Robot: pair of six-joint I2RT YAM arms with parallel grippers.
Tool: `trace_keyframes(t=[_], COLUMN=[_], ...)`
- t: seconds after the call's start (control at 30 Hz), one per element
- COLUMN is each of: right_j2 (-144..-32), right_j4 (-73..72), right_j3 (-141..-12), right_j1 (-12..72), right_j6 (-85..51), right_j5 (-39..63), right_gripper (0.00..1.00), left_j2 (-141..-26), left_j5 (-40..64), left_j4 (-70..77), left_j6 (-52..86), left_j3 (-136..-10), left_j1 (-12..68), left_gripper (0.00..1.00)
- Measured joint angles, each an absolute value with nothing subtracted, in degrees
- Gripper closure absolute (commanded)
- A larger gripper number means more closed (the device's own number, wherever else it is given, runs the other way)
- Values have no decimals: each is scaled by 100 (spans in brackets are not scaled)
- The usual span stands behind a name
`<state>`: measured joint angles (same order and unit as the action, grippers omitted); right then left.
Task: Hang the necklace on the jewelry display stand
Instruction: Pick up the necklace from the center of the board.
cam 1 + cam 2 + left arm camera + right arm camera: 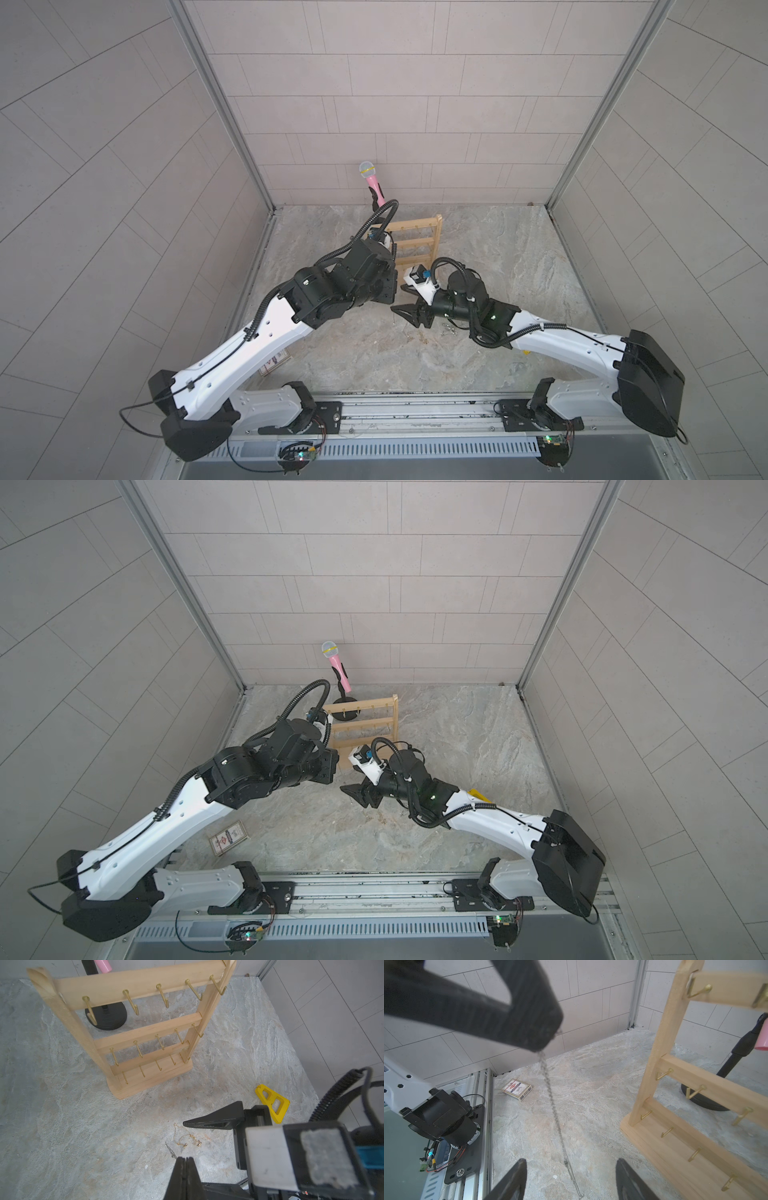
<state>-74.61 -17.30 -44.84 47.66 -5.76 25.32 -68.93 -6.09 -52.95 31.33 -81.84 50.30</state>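
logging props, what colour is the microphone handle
The microphone handle is pink, clearest in a top view.

Two units, left arm and right arm: white moulded shells with small screw holes, black joint housings. Black corrugated conduit loops at each wrist; thin black wire runs along each shell. Black, tapered end effector fingers. Small green light on right forearm.

Tabletop w/ stand, gold chain, cards
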Motion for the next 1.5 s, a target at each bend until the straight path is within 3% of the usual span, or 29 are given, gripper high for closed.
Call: trace_keyframes(t=[0.63, 1.1, 1.37, 1.5], right_j2=[-7747, -7964, -7964, -7964], right_j4=[-1765, -2246, -2344, -2440], right_j3=[-4766, -4781, -4779, -4777], right_j1=[4593, 4510, 4491, 4491], right_j6=[-434, -635, -755, -797], right_j5=[3415, 3889, 4112, 4154], right_gripper=[58, 90, 96, 94], left_j2=[-6967, -6919, -6919, -6919], left_j5=[-554, -572, -576, -574], left_j4=[-5478, -5472, -5422, -5367], left_j6=[2947, 2886, 2888, 2888], left_j3=[-8429, -8429, -8429, -8429], left_j1=[5103, 5103, 5103, 5103], left_gripper=[100, 100, 100, 100])
